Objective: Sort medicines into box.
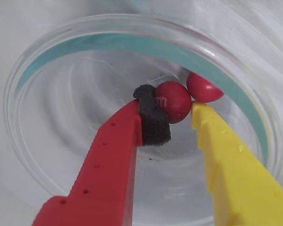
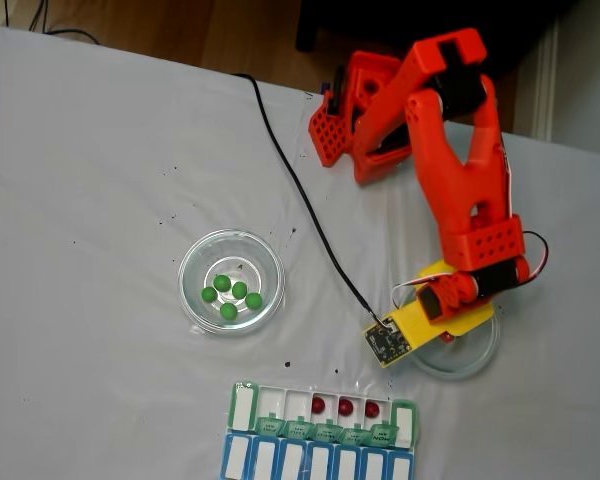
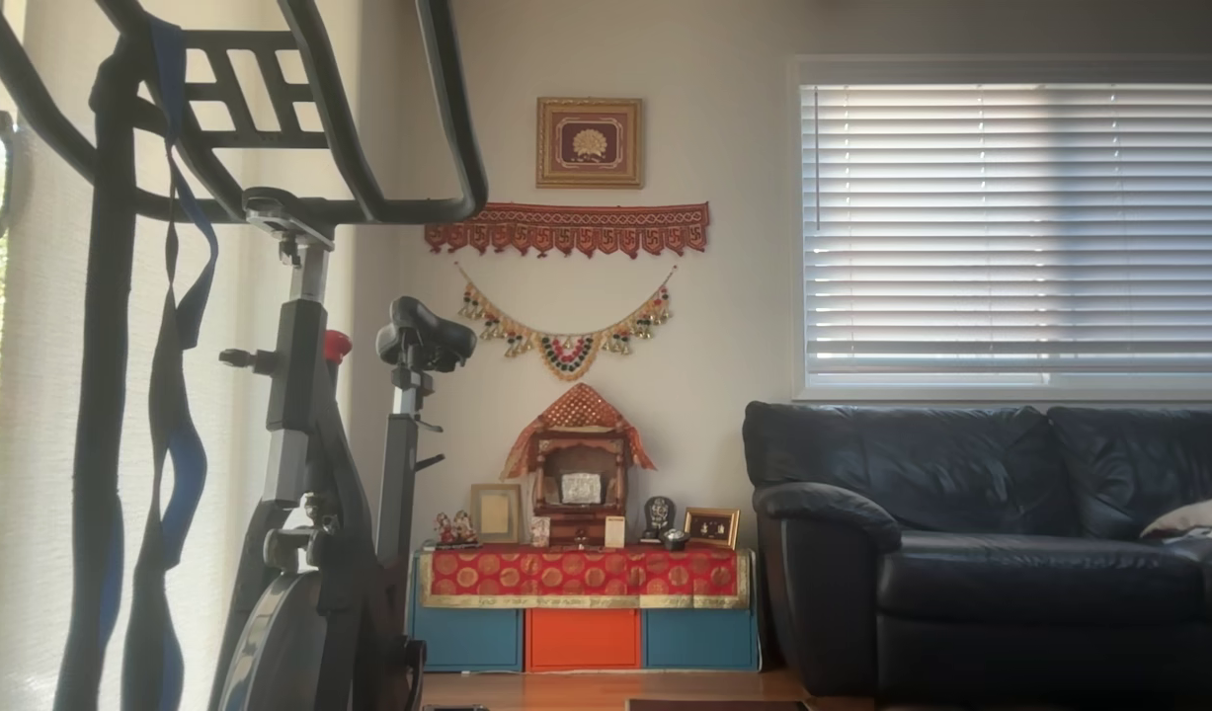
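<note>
1. In the wrist view we see our gripper point(image 1: 174, 110) down inside a clear glass dish point(image 1: 47, 155), its red finger point(image 1: 111, 160) and yellow finger point(image 1: 231, 160) clamped on one dark red ball point(image 1: 173, 101).
2. A black foam pad point(image 1: 153, 117) on the red finger presses the ball's nine o'clock side; the yellow tip touches it at about four o'clock.
3. A second red ball point(image 1: 203, 88) lies just beside the held one, at its two o'clock, against the dish wall.
4. In the fixed view our orange arm point(image 2: 460, 170) reaches down over that same dish point(image 2: 475, 362) at the table's four o'clock.
5. Another glass dish point(image 2: 230, 280), well apart at nine o'clock from the first, holds five green balls point(image 2: 231, 291).
6. The box point(image 2: 322, 412) sits at the table's six o'clock, lids open, with three red balls point(image 2: 345, 407) in neighbouring compartments of its green row.
7. A blue row point(image 2: 315, 462) adjoins the box on its six o'clock side.
8. A black cable point(image 2: 300, 200) crosses the white table point(image 2: 90, 180).
</note>
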{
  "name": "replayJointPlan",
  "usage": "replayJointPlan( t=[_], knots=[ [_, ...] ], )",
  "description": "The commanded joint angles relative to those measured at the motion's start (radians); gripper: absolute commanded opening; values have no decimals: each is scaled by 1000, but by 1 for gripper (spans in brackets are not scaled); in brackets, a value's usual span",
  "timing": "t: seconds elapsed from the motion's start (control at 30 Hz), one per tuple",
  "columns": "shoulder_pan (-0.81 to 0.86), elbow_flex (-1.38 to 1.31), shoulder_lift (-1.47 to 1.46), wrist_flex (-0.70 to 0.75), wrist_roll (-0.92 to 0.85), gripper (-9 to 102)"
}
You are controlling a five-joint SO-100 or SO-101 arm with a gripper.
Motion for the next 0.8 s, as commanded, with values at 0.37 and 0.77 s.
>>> replayJointPlan(
  t=[0.37, 0.77],
  knots=[
    [41, -149, 172, 98, 15, 1],
    [104, -144, 256, 32, -8, 1]
  ],
)
